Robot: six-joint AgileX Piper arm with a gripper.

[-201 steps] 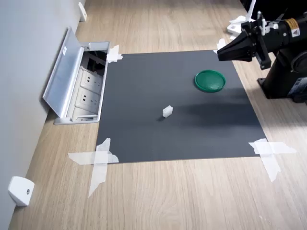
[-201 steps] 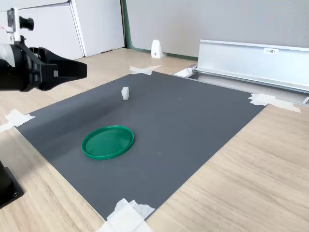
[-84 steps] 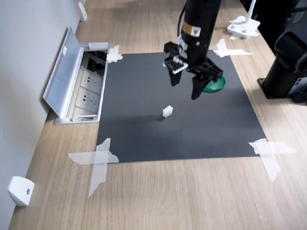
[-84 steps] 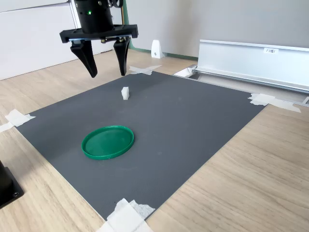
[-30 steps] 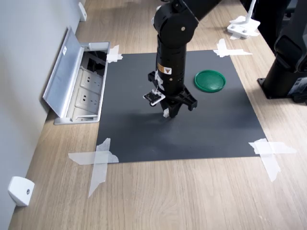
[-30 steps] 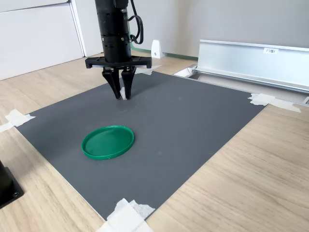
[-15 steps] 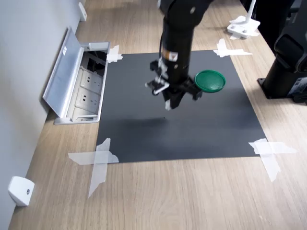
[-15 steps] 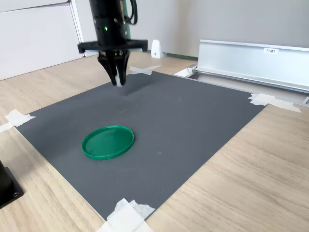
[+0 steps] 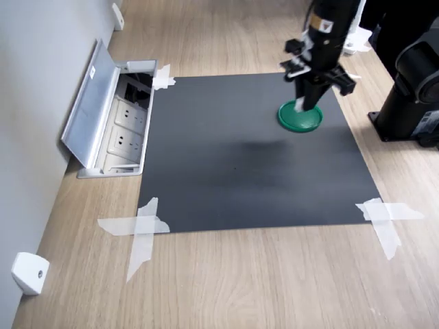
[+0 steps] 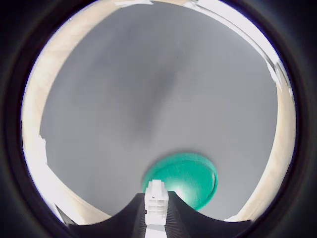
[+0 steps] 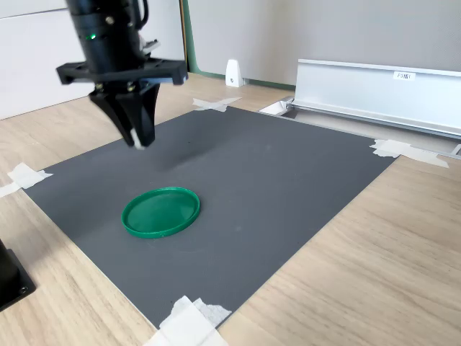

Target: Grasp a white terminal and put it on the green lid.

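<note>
One gripper (image 11: 138, 139) pinches the white terminal (image 10: 156, 201) between its fingers, hanging above the green lid (image 11: 160, 212) on the dark mat (image 9: 226, 157).

Matt grey mat (image 9: 240, 157), glossy plastic green lid (image 11: 160, 212)

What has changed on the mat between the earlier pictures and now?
The gripper came down, closed on the white terminal, lifted it off the mat centre and carried it to above the green lid. The lid, black mat and tape strips stayed where they were.
</note>
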